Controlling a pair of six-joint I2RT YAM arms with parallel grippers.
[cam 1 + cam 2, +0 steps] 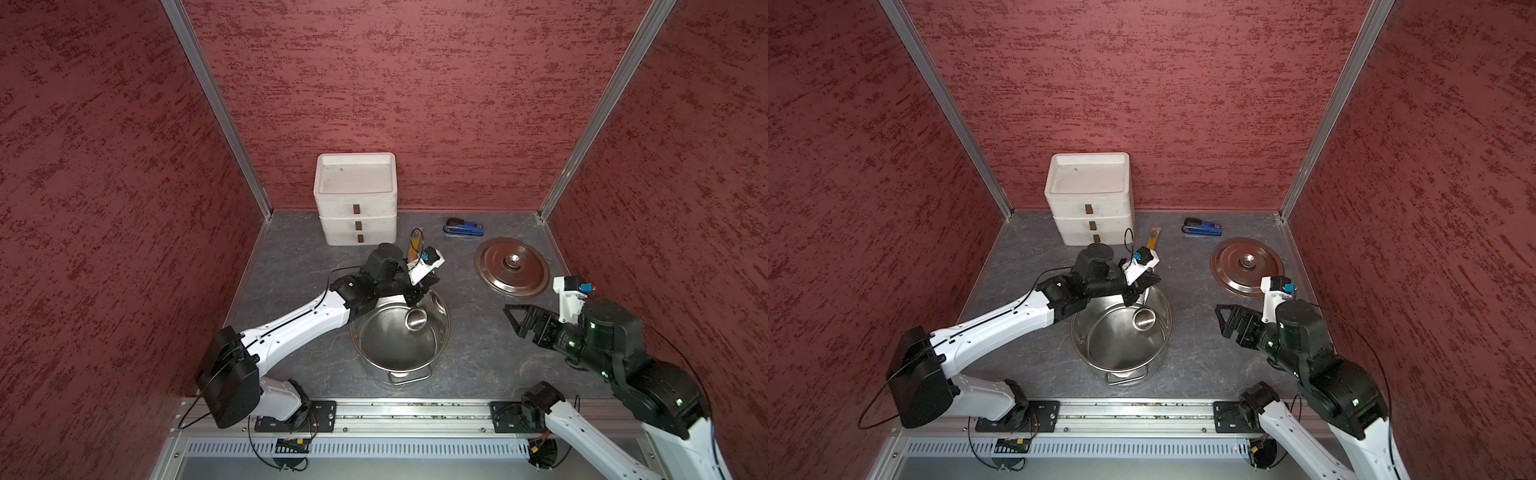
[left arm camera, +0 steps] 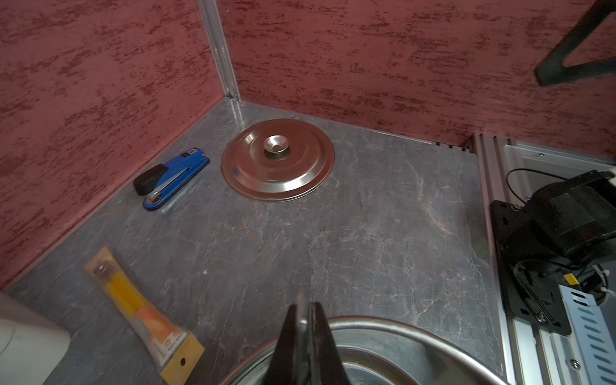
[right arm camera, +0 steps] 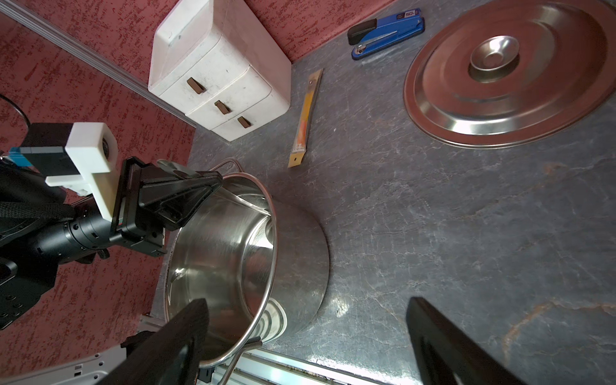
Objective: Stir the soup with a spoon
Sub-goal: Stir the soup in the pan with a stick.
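- Pot: large, round, shiny steel, with wire loop handles. Stands upright and uncovered on the grey table, near the middle and towards the near edge. No liquid can be made out inside it in either top view.
- Ladle: all metal, with a slim handle. Its small round bowl hangs inside the pot by the far right wall, and the handle slants up to the rim. Whether the bowl touches the bottom cannot be told.
- Left gripper: reaches in over the pot's far rim. Its fingers are pressed together on the ladle's handle, which the left wrist view shows pinched between them.
- Right gripper: hovers above the table, well to the right of the pot and on the near side of the lid. Its fingers are spread wide with nothing between them.
- Lid: flat steel disc with a centre knob, lying on the table to the far right, apart from the pot.
- Stapler: blue and black, by the far wall, beyond the lid.
- Orange-yellow stick: flat on the table beyond the pot.
- Drawer unit: white, three drawers, against the far wall, left of the stick.
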